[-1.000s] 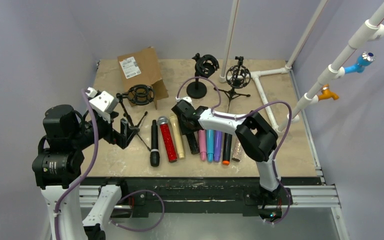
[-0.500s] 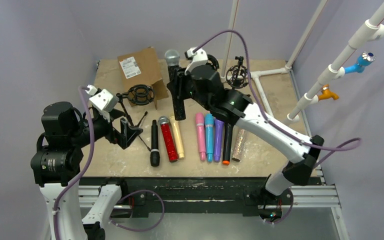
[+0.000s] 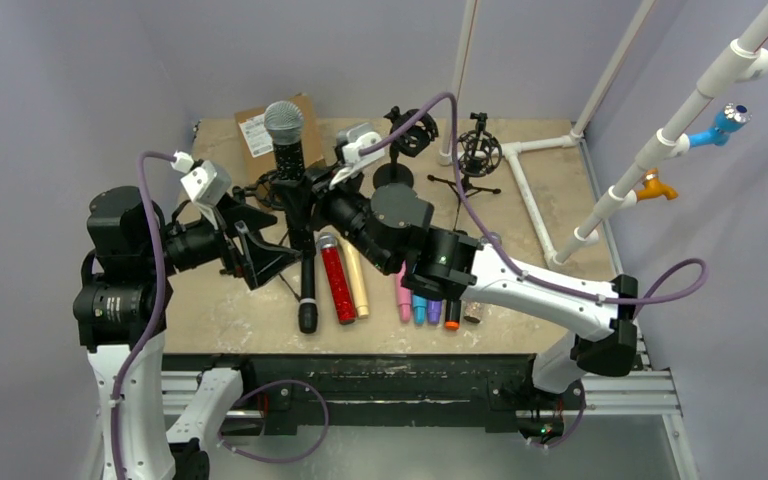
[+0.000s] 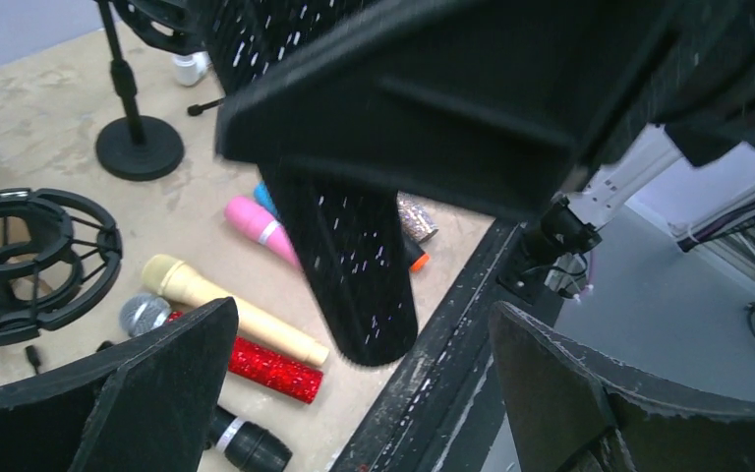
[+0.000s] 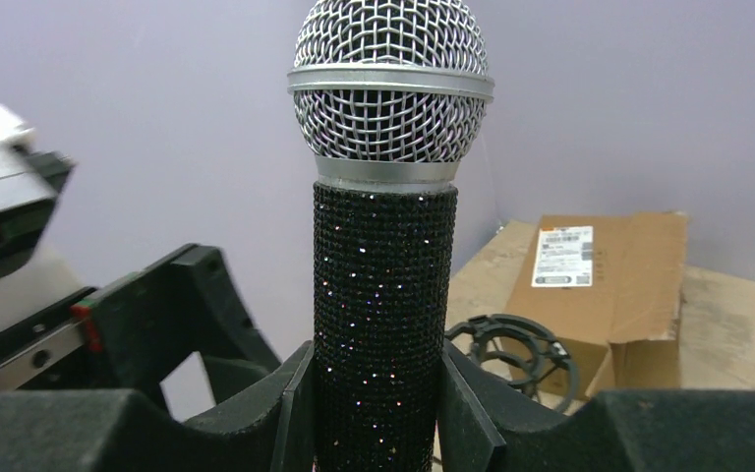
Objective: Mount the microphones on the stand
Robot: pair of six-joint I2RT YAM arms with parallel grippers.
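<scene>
Black glitter microphone (image 5: 385, 295), mesh head up, stands upright clamped between the fingers of the right end effector (image 5: 380, 413), lifted well clear of the counter (image 3: 215, 310). The shock-mount stand (image 5: 511, 346) waits empty below and just beyond that end effector. The left end effector (image 3: 257, 256), fingers spread wide and holding nothing, hovers near the microphone's lower end. The step looks like the handover to the left arm; next, the left fingers must close on the microphone's lower part. The other microphones (image 3: 340, 285) lie in a row beneath the right arm
</scene>
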